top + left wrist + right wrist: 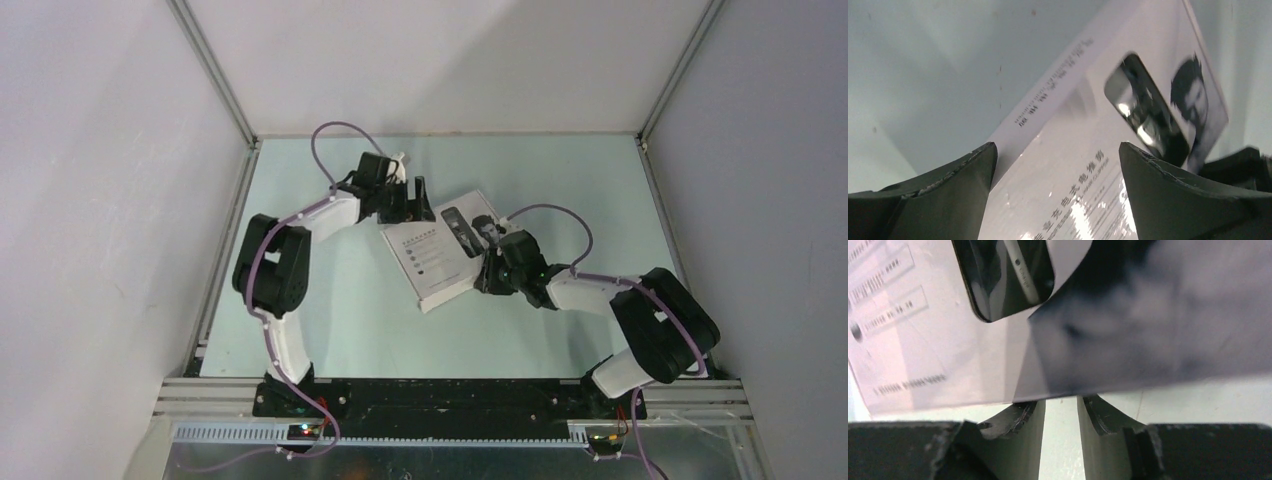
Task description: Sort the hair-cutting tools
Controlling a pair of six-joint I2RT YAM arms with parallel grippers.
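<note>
A white box (436, 268) printed with a man's face lies closed in the middle of the table. A dark rounded window on its lid shows a silver and black hair clipper (455, 229), also in the left wrist view (1143, 117) and the right wrist view (1020, 267). The small black accessories are out of view. My left gripper (414, 204) is open over the box's far left corner (1058, 120), one finger on each side. My right gripper (491, 272) is at the box's near right edge. Its jaws (1061, 407) stand a narrow gap apart, their tips hidden under the box edge (938, 340).
The pale green table (330, 320) is walled by white panels with metal rails at the left (225, 240) and right (660, 210). Both arm bases stand on the black strip at the near edge (450, 395).
</note>
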